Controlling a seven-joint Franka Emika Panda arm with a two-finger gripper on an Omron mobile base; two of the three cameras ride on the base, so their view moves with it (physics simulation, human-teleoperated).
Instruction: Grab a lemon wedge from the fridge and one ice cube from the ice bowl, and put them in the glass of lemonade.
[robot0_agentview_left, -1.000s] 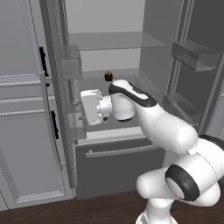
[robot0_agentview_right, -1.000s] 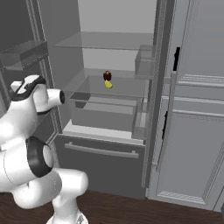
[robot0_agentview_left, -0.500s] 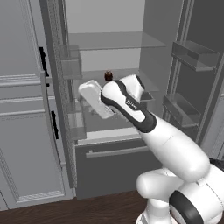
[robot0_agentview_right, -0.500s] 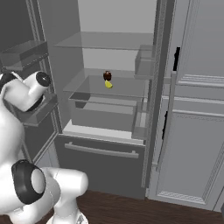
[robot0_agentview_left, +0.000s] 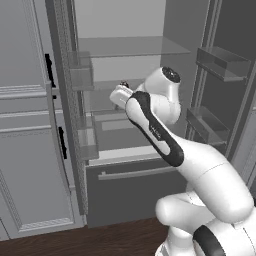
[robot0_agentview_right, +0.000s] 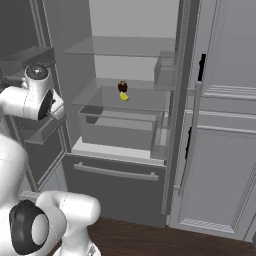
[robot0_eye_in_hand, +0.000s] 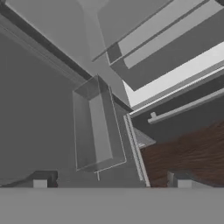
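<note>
Cabinets (robot0_agentview_left: 30, 150): light grey panelled fronts with black handles are seen at the far left of the left base view; in the right base view they stand at the right.
Fridge (robot0_agentview_left: 130, 195): both doors are swung open; glass shelves, clear door bins and the shut bottom drawer with its pale bar handle are shown.
Door bin (robot0_eye_in_hand: 98, 127): a clear bin on the open door is seen ahead of the hand, in the middle of the hand view, with the drawer handle and the wood floor to its right.
Arm: it is raised in front of the open fridge, the wrist held at the height of the middle shelf, toward the left door.
Gripper (robot0_eye_in_hand: 111, 181): two dark tips are seen at the bottom of the hand view, set well apart; nothing is held between them.
Jar (robot0_agentview_right: 122, 86): a small dark brown jar is stood at the back of the middle shelf.
Lemon wedge (robot0_agentview_right: 124, 96): it is lying on the middle glass shelf, just in front of the jar, well apart from the gripper.
</note>
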